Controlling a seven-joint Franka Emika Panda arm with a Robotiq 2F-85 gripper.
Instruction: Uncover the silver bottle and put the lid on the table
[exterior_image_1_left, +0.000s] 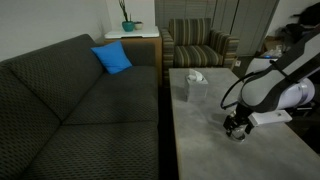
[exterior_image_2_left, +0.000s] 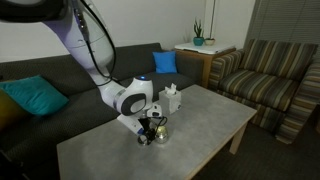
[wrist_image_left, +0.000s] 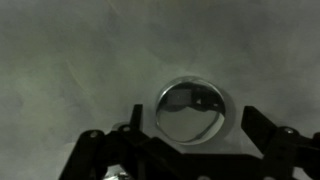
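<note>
- A Franka arm's Robotiq gripper (exterior_image_2_left: 150, 127) hangs low over the pale grey stone-look table (exterior_image_1_left: 200, 145), right beside the silver bottle (exterior_image_2_left: 161, 133).
- The squat bottle stands upright on the tabletop around the middle of its width, well apart from the white tissue box (exterior_image_2_left: 172, 100).
- In the wrist view the round, mirror-bright lid (wrist_image_left: 192, 106) lies on the table beside the bottle, between the dark fingers (wrist_image_left: 262, 135).
- The jaws are spread wide and grasp nothing, with bare table showing on both sides of the lid.
</note>
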